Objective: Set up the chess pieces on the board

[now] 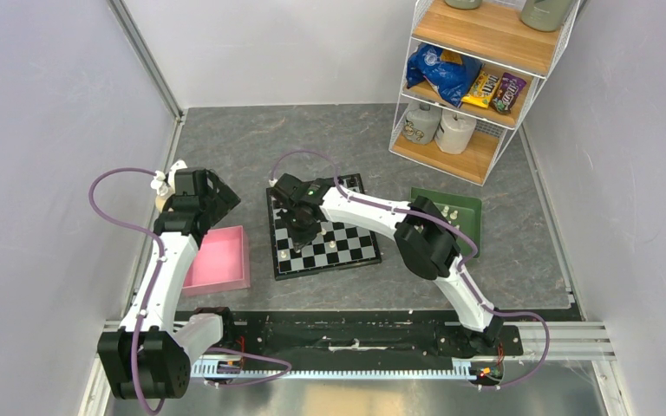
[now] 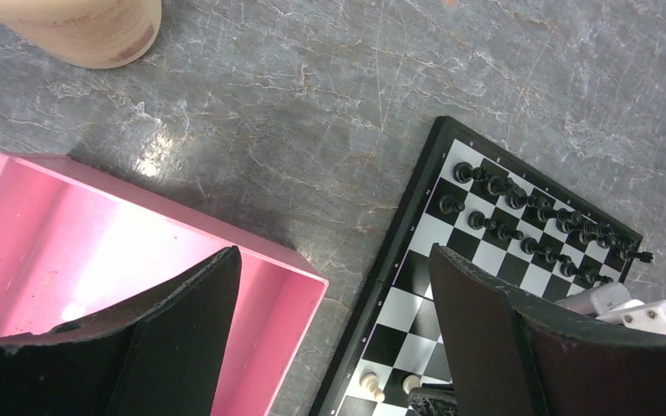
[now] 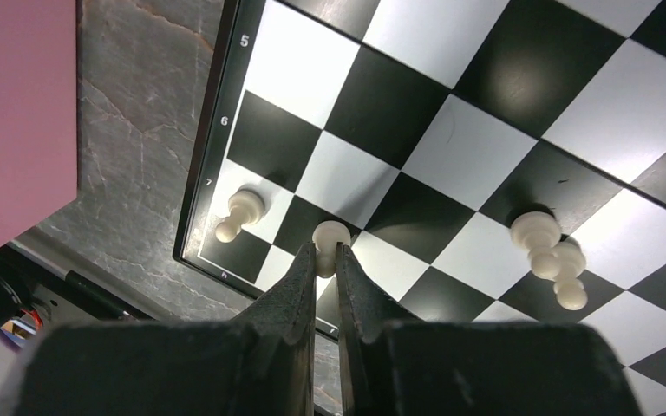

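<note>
The board (image 1: 352,250) lies mid-table, its black border edge in the left wrist view (image 2: 403,227). Black chess pieces (image 2: 529,227) fill its far rows. My right gripper (image 3: 325,251) is shut on a cream-white pawn (image 3: 330,234), which stands low over a square by the board's near-left corner (image 3: 451,139). Another white pawn (image 3: 241,211) stands on the corner file beside it, and two more white pieces (image 3: 548,251) stand to the right. My left gripper (image 2: 331,260) hangs open and holds nothing, above the table just behind the pink tray.
A pink tray (image 1: 218,260) sits left of the board. A green tray (image 1: 466,230) with white pieces (image 1: 447,211) lies to the right, partly behind my right arm. A wire shelf (image 1: 477,78) stands at the back right. A beige bottle (image 2: 87,30) stands near the left wrist.
</note>
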### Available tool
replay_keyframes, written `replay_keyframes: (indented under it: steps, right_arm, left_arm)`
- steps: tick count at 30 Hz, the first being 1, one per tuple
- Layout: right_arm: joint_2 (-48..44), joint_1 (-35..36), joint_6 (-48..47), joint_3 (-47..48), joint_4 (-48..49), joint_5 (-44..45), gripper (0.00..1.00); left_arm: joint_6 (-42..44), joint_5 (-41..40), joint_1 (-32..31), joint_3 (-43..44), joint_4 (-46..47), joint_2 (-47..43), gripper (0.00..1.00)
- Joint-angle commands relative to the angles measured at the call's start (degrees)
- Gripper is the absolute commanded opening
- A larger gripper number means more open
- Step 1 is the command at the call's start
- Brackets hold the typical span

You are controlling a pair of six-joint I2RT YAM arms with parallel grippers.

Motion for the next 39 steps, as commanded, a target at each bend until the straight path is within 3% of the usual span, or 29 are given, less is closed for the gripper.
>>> replay_keyframes:
  steps: [1, 28, 39]
  right_arm:
    - [-2.74, 0.85, 0.66, -1.18, 0.19, -0.23, 0.15]
    - [-2.32, 2.03, 0.15, -1.03, 0.27, -0.46, 0.19]
    - [-4.27, 1.96, -1.21, 0.71, 0.28, -0.09, 0.41]
  left_arm:
    - [1.16, 0.83, 0.23, -0.21, 2.45, -0.16, 0.86]
    - [0.91, 1.49, 0.26, -0.79, 2.73, -0.55, 0.86]
    - [0.75, 1.98, 0.25, -0.53, 3.37, 0.08, 0.86]
